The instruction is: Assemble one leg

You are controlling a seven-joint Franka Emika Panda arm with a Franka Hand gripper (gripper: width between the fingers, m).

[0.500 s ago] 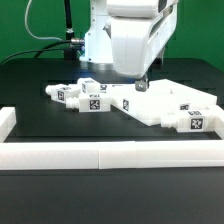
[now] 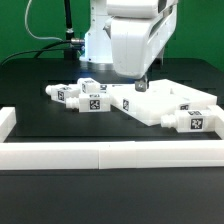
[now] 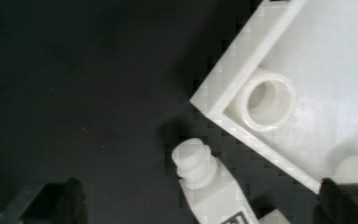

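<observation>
A white leg (image 3: 208, 182) with a tag on it lies on the black table, just off the corner of the large white panel (image 3: 318, 60). In the wrist view it lies between my two dark fingertips (image 3: 60, 200). My gripper (image 3: 208, 202) is open, its jaws wide apart on either side of the leg and not touching it. In the exterior view my gripper (image 2: 140, 86) hangs over that leg (image 2: 125, 103) at the panel's (image 2: 172, 102) edge. Three more legs (image 2: 92, 100) lie on the exterior view's left, and that leg lies on its right.
The panel has a round socket hole (image 3: 265, 100) near its corner. A low white border runs along the table's front (image 2: 100, 155) and turns up at the exterior view's left (image 2: 8, 120).
</observation>
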